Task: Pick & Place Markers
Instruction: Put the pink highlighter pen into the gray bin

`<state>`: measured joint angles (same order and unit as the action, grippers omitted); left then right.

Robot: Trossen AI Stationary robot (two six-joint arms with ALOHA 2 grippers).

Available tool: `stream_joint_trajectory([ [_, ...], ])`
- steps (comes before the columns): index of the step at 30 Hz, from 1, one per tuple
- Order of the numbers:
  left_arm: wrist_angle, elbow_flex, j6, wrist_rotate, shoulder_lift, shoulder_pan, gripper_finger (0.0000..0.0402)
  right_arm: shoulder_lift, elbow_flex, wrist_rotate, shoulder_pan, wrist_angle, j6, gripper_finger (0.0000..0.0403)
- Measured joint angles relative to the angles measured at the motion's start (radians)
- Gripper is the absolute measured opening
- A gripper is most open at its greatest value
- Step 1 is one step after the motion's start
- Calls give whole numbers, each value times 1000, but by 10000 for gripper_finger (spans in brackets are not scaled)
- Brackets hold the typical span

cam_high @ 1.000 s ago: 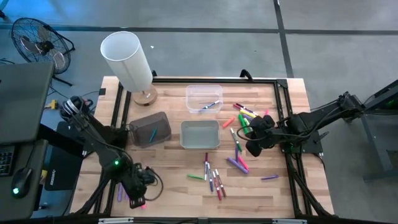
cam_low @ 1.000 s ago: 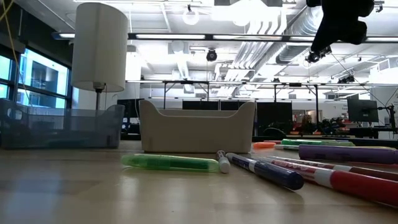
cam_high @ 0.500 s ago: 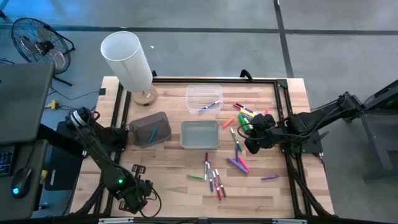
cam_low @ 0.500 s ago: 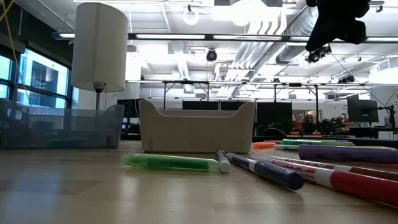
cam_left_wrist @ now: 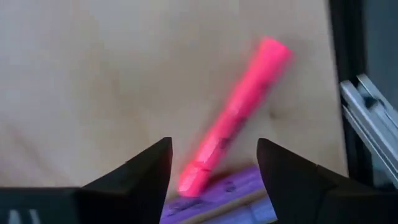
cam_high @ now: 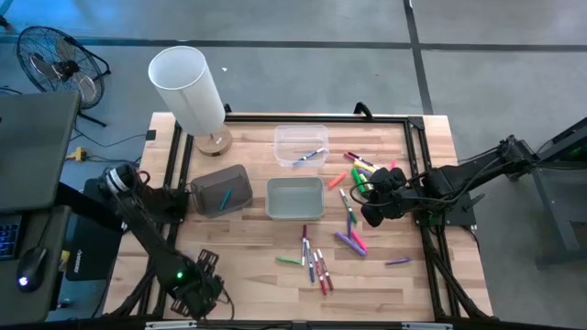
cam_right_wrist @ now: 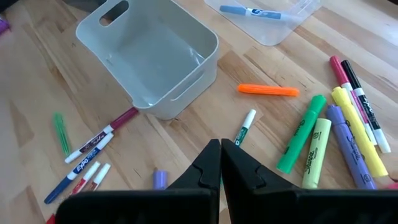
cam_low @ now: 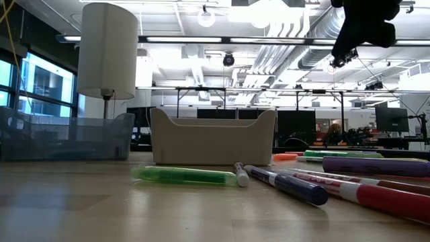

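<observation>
My left gripper (cam_high: 197,291) is low over the table's near left corner. It is open (cam_left_wrist: 214,177). Its fingers stand on either side of the near end of a pink marker (cam_left_wrist: 235,118), which lies flat on the wood across a purple marker (cam_left_wrist: 233,190). My right gripper (cam_high: 369,216) hovers over the right half of the table, shut and empty (cam_right_wrist: 221,158), above a white marker with a green cap (cam_right_wrist: 244,132). Many markers lie loose on the table, some near the middle (cam_high: 316,264) and some at the right (cam_high: 359,172).
A white bin (cam_high: 295,198) stands mid-table. A clear bin (cam_high: 301,144) behind it holds a blue marker. A dark grey bin (cam_high: 222,190) at the left holds a teal one. A white lamp (cam_high: 188,87) stands at the far left. A metal rail (cam_left_wrist: 367,118) runs beside my left gripper.
My left gripper has gone toward the table's near edge and down, and now stands over the pink and purple markers at the near left corner. The markers have not moved.
</observation>
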<state>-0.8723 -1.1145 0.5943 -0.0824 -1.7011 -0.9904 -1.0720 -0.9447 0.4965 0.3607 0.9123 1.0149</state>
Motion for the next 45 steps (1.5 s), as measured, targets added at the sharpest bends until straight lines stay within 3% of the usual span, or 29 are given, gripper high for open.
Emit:
stream_joint_trajectory([
  [3,10,0,-14,-6,-51,-27,234,0,0,1,0,5,-1,1],
  [10,-52,-9,-15,88,-174,-58,220,0,0,9,0,5,-2,1],
  [13,-35,-10,-16,89,-189,-51,177,0,0,9,0,5,-8,2],
  [18,-8,-6,-15,51,-190,-4,54,0,0,2,0,5,-30,1],
  [23,-32,-26,-13,-14,-196,52,52,0,0,-14,0,4,-56,1],
  [27,-102,-106,-68,37,-204,105,52,0,0,-45,0,0,-98,2],
  [29,-157,-162,-114,128,-209,143,52,0,0,-61,0,0,-110,2],
  [35,-273,-357,-195,234,-205,310,52,0,0,-89,0,-6,-145,2],
  [39,-328,-511,-332,368,-203,450,52,0,0,-96,2,-6,-165,1],
  [45,-284,-644,-563,408,-201,707,52,0,0,-111,26,-6,-186,2],
])
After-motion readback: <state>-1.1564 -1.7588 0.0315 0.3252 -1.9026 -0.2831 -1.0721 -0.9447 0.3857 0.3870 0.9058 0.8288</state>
